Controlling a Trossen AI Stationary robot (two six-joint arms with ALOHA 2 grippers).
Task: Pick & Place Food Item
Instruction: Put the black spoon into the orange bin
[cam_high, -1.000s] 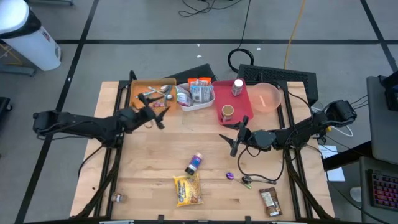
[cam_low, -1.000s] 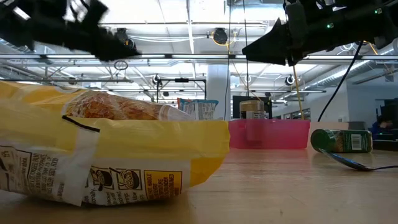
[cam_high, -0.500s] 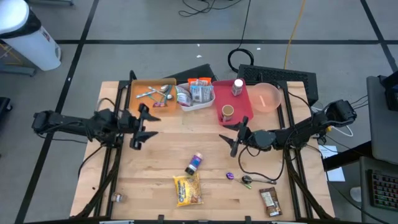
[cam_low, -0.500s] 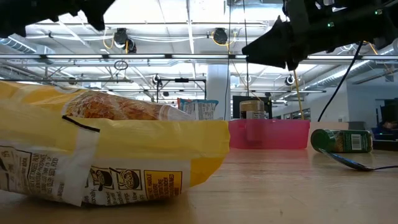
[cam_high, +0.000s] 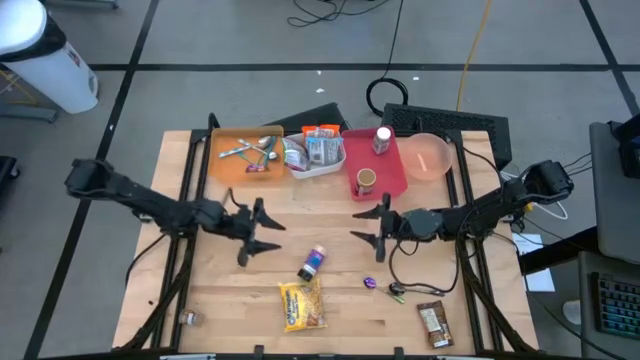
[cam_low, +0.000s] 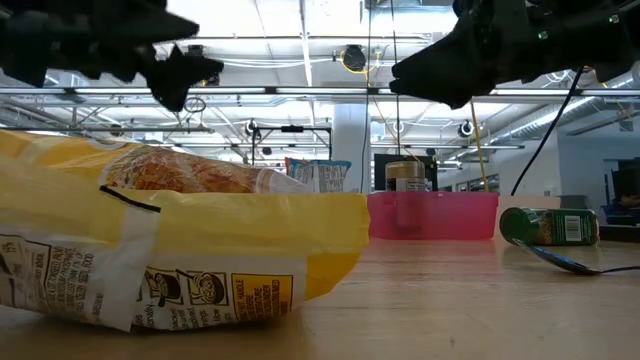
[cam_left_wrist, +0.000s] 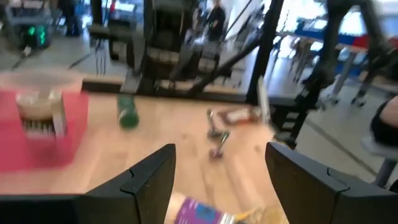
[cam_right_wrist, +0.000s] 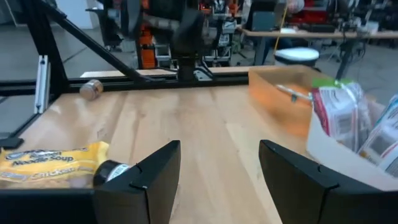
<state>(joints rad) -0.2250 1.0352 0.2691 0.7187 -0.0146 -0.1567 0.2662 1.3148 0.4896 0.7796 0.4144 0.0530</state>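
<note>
1. High view shows me the likely food items lying loose on the near half of the table (cam_high: 210, 300): a small bottle (cam_high: 313, 263) near the centre, a yellow soup packet (cam_high: 302, 305) just nearer than it, and a brown snack bar (cam_high: 433, 323) at the near right corner. The task doesn't say which one I'm after.

2. At the far edge sit an orange tray (cam_high: 222, 160) with cutlery, a white bin (cam_high: 318, 166) of packets, a red tray (cam_high: 392, 172) holding two small containers, and a pink bowl (cam_high: 431, 158).

3. I judge this to be the approach step: nothing is lifted, and both arms hang over open wood.

4. My left gripper (cam_high: 262, 229) is left of the bottle and nearest to it, fingers spread apart and holding nothing. Its wrist view shows bare table between the two fingers, with the bottle just below them.

5. My right gripper (cam_high: 381, 222) sits right of centre, between the red tray and the bottle, also parted and empty. Its wrist view shows the soup packet and bottle cap off to one side.

6. Next I'd bring the left gripper over the bottle, line the fingers across its narrow width, then descend and close.

7. Being on its side, the bottle could roll if I nudge it.
</note>
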